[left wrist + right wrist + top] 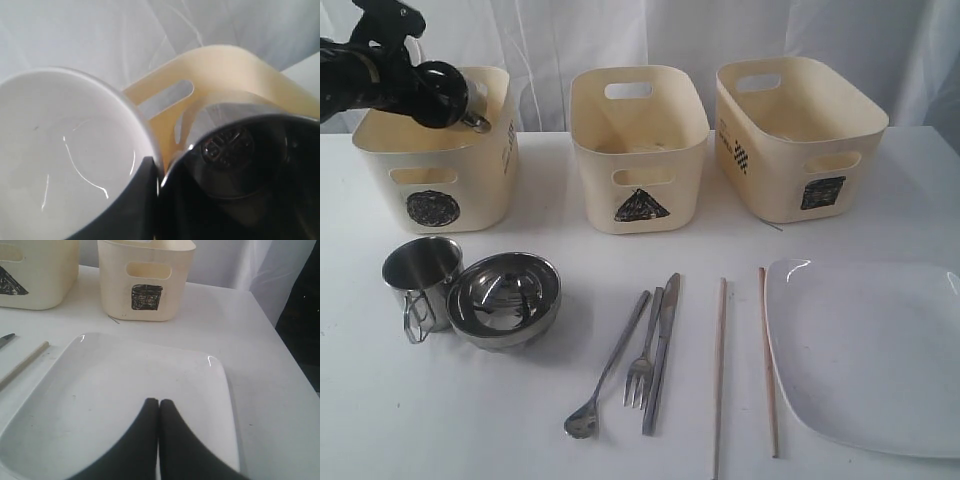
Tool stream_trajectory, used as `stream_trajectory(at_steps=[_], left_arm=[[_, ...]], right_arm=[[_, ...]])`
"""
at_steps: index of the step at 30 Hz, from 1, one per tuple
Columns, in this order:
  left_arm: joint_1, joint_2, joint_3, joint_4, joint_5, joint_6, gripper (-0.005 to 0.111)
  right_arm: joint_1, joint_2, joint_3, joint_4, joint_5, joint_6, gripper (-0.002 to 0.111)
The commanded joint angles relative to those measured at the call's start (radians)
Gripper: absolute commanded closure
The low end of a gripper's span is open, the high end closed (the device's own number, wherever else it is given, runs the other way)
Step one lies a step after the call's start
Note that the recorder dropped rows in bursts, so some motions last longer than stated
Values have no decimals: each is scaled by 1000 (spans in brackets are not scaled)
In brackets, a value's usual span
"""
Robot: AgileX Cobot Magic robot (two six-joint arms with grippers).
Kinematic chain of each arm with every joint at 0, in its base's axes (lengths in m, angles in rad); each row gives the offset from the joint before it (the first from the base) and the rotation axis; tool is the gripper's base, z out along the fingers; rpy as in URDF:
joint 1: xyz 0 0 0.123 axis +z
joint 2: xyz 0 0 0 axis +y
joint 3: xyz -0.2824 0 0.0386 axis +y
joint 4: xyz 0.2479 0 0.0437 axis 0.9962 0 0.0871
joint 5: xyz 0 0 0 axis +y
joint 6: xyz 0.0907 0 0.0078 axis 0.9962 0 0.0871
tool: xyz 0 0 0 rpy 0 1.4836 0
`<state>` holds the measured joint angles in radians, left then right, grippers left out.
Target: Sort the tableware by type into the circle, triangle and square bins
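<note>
My left gripper (470,112) hangs over the circle bin (435,170), shut on the rims of a dark cup and a small white bowl together. In the left wrist view the white bowl (65,150) is just beside the cup, with the bin's handle cut-out behind both. A steel mug (420,275) and stacked steel bowls (505,295) stand on the table in front of that bin. Spoon (610,365), fork (645,352), knife (662,350) and two chopsticks (720,370) lie in the middle. My right gripper (159,402) is shut and empty over the white plate (125,385).
The triangle bin (640,150) and the square bin (800,135) stand along the back of the white table. The plate (870,350) lies on the table's right front part. White cloth hangs behind the bins.
</note>
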<state>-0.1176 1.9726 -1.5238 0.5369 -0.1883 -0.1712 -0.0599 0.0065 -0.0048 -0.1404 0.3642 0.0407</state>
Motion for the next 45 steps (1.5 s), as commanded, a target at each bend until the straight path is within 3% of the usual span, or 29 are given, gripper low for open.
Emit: stream_trajectory(at_steps=[1, 14, 16, 19, 21, 28, 33, 36, 37, 39, 41, 45], left_arm=[[-6, -11, -7, 3, 69, -13, 98], [-39, -11, -7, 216, 129, -13, 96], [-45, -11, -7, 234, 129, -13, 91], [-45, -11, -7, 234, 130, -11, 71], [-45, -11, -7, 234, 130, -11, 68], [-45, -51, -13, 234, 137, -11, 68], [-45, -173, -13, 214, 188, -35, 68], [-45, -322, -13, 15, 503, -156, 68], [-45, -361, -13, -114, 716, -173, 68], [-45, -377, -1, -251, 1011, -147, 68], [-45, -377, 58, -356, 1164, -44, 68], [-45, -377, 211, -450, 1072, 70, 68]], right_arm=[[2, -6, 5, -10, -8, 1, 108], [2, -6, 5, -10, -8, 1, 108], [2, -6, 5, -10, -8, 1, 108], [2, -6, 5, -10, -8, 1, 108], [2, -6, 5, -10, -8, 1, 108], [2, -6, 5, -10, -8, 1, 108], [2, -6, 5, -10, -8, 1, 108], [2, -6, 5, -10, -8, 1, 108], [2, -6, 5, -10, -8, 1, 108], [2, -6, 5, -10, -8, 1, 108], [2, -6, 5, -10, -8, 1, 108], [2, -6, 5, -10, -8, 1, 108]])
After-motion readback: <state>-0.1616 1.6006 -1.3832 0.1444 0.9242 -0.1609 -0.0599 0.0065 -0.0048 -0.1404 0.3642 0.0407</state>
